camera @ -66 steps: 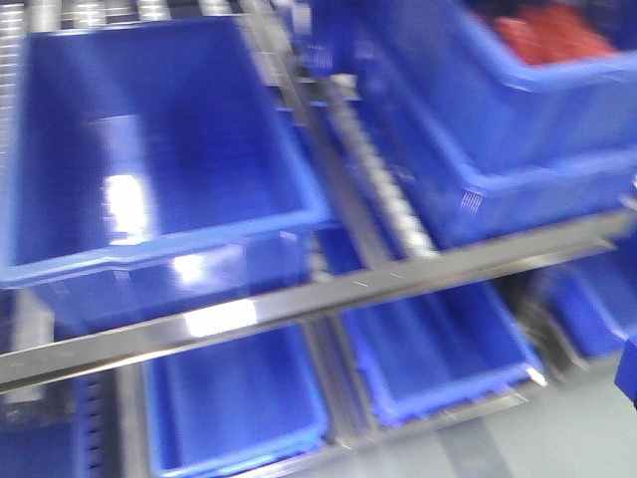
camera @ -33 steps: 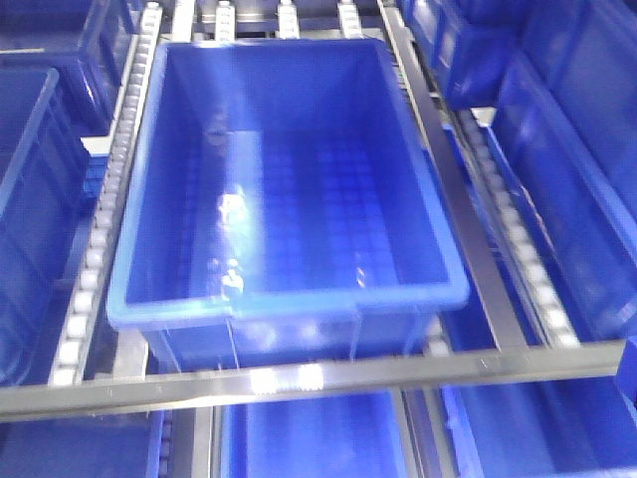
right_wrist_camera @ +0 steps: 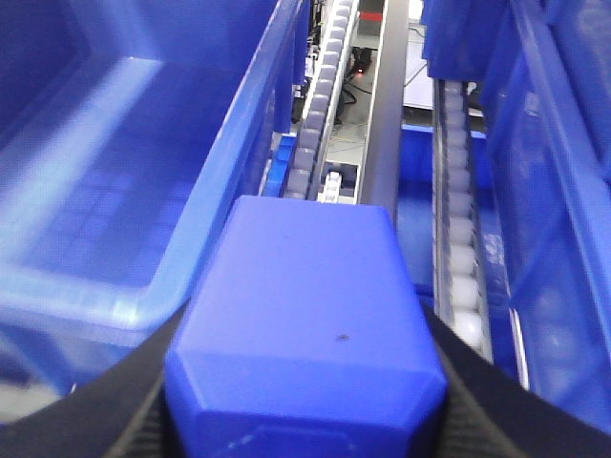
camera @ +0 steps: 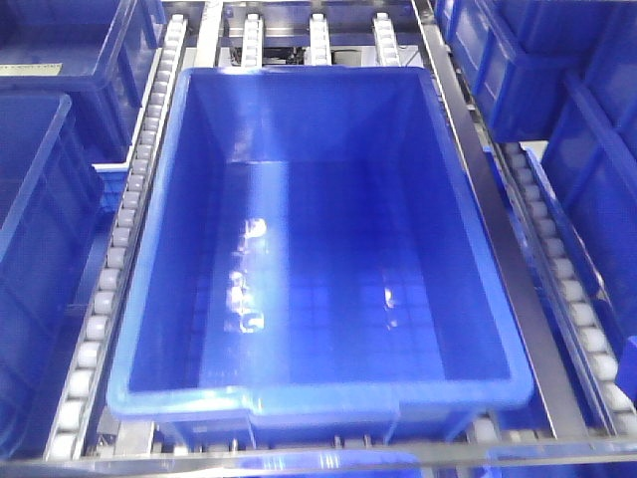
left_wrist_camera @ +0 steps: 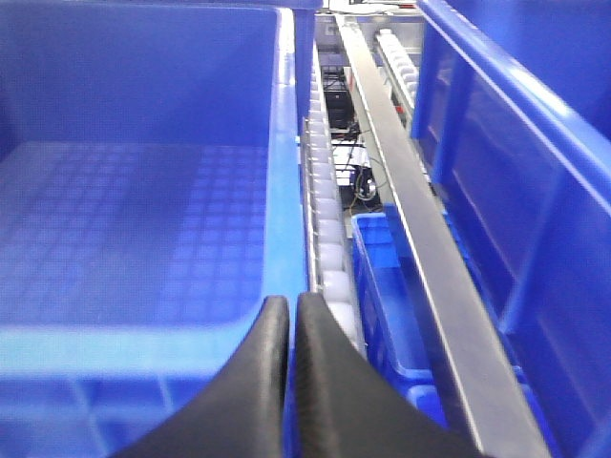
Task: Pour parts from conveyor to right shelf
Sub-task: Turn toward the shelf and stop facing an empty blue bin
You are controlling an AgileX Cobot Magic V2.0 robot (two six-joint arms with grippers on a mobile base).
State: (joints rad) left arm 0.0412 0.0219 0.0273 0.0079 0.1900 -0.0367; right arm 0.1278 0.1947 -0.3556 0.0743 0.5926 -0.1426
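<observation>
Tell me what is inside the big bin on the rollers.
The bin holds no parts: only its bare gridded floor shows. The front view takes in the whole inside, so nothing is covered, though glare washes out a few small spots.

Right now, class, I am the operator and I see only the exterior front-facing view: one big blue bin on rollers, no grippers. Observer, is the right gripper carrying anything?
Observer: Yes. The right wrist view shows the right gripper clamped on a small blue box. Only a solid face of it shows, so I cannot see its contents.
Operator: And the left gripper?
Observer: In the left wrist view the left gripper is shut, with nothing between its fingers.
Operator: What lies ahead of it?
Observer: Its tips point along the right rim of a blue bin, beside a white roller track.
</observation>
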